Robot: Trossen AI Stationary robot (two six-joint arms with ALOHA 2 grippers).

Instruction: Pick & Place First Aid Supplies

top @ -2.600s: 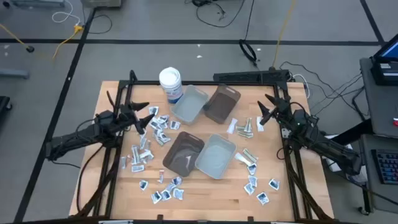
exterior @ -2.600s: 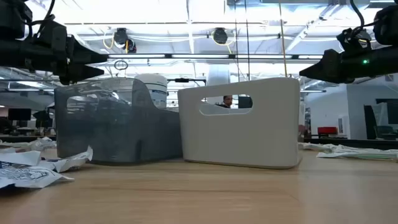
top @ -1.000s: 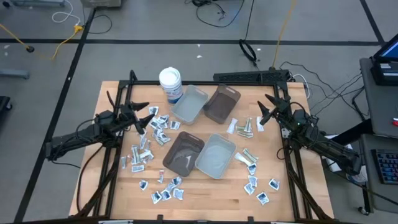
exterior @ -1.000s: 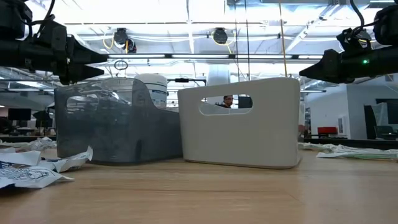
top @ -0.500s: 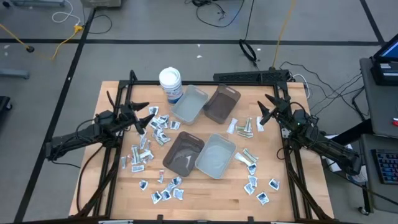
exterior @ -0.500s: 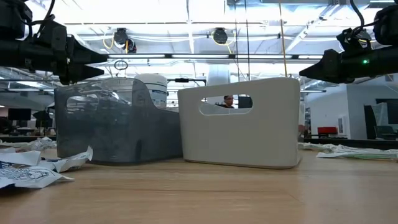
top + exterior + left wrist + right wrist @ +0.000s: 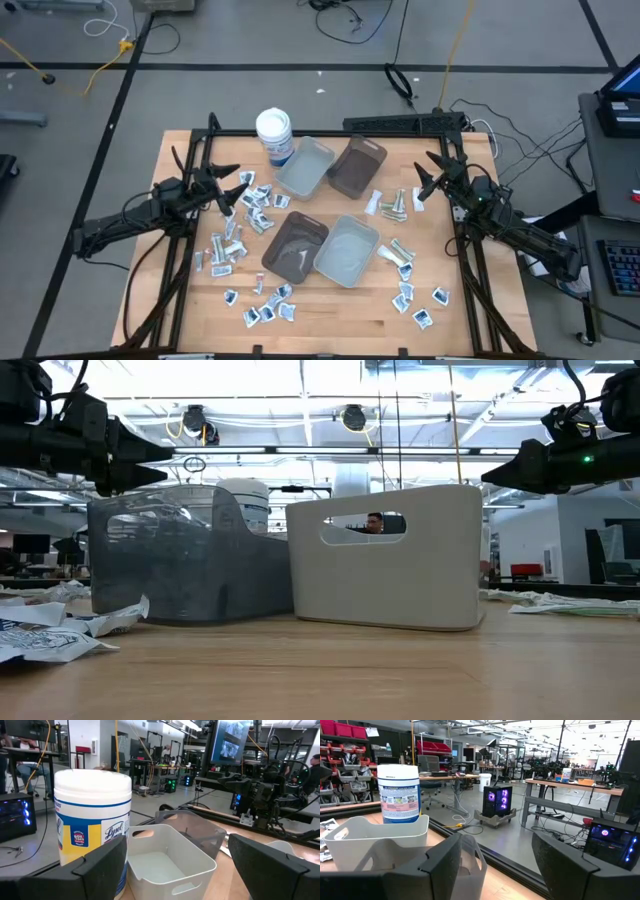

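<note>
Evidently almost nothing has been sorted yet: the first aid supplies (image 7: 238, 232) lie scattered over the wooden table (image 7: 340, 318). In the high view one thick cluster sits left of centre, another runs along the lower middle (image 7: 265, 305), and a smaller scatter lies right of centre and toward the lower right (image 7: 408, 285). Crumpled packets also show at the lower left of the low view (image 7: 45, 630).

Among them stand four trays. Two sit at the upper middle of the high view, a grey tray (image 7: 306, 167) touching a brown tray (image 7: 356, 166), and two just below centre, a second brown tray (image 7: 295, 246) touching a second grey tray (image 7: 346, 250). As far as the overhead picture shows, all four look empty, though a packet lying flat inside would be hard to make out. A white round tub (image 7: 274, 133) with a blue label stands just beside the upper grey tray.

The left gripper (image 7: 232, 187) hovers at the edge of the left cluster, fingers spread apart and holding nothing. The right gripper (image 7: 428, 176) hangs near the right-hand scatter, likewise spread wide and empty; both wrist views show a broad gap between the dark fingers.

My judgement is that the task stands at its very start: no packet is grasped, and virtually every one remains to be picked up and placed.
</note>
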